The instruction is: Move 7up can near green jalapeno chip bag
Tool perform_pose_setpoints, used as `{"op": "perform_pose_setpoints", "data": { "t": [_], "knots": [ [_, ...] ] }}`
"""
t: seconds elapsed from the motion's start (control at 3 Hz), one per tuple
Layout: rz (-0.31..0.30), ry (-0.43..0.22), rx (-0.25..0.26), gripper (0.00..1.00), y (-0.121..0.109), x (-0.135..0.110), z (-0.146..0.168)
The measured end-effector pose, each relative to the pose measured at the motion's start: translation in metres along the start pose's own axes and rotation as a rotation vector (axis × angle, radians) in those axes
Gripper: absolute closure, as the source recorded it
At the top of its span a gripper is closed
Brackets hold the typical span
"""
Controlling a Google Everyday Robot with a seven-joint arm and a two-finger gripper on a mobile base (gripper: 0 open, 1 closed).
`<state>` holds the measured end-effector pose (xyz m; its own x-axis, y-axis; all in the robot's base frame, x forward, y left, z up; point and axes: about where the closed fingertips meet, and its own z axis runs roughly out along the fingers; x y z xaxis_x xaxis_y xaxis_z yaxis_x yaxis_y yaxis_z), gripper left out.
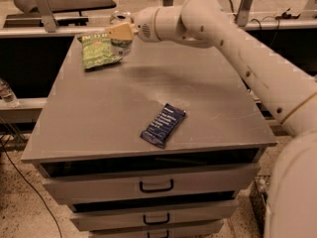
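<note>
The 7up can is a small silver-white can held at the far left of the grey cabinet top, its base low over the surface. My gripper is shut on the can from the right, with a tan finger across its upper part. The green jalapeno chip bag lies flat right beside the can, on its left, at the far left corner. The bag's right edge looks to touch or nearly touch the can.
A flat dark blue snack packet lies near the front centre of the top. My white arm crosses from the right. Drawers face the front. A plastic bottle stands on a lower ledge at the left.
</note>
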<state>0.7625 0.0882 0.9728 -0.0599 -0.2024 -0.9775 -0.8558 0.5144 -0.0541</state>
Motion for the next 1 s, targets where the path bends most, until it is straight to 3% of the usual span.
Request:
{"op": "perform_pose_setpoints", "data": {
  "t": [0.33, 1.0],
  "knots": [
    [-0.014, 0.028, -0.027, 0.97, -0.018, 0.015, 0.030],
    [-0.050, 0.076, -0.013, 0.53, -0.039, 0.038, 0.037]
  ]
}}
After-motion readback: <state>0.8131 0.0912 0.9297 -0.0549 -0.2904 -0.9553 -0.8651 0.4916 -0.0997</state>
